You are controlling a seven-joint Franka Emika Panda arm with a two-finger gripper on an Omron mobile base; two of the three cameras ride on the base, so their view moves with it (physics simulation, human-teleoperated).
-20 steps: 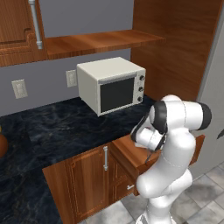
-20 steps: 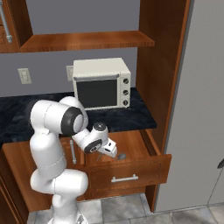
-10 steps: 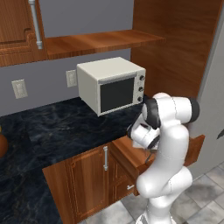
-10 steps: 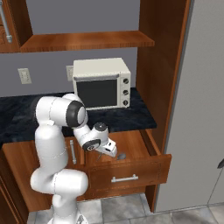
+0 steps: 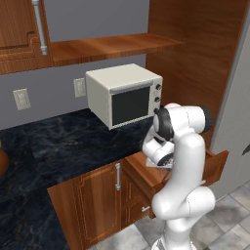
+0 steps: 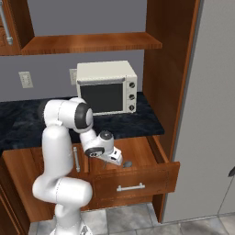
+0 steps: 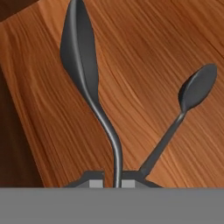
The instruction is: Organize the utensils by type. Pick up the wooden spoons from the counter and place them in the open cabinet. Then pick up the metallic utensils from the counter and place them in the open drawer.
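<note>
Gripper (image 6: 120, 160) still clamped nearly shut on metal spoon (image 7: 85, 74), shifted further left over open drawer (image 6: 137, 181) than a second ago; second spoon (image 7: 194, 92) lying inside.

Bare drawer floor (image 7: 144, 57) beneath spoon (image 7: 83, 61)

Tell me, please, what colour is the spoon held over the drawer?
Dark metallic grey spoon, clearest in the hand view.
</note>
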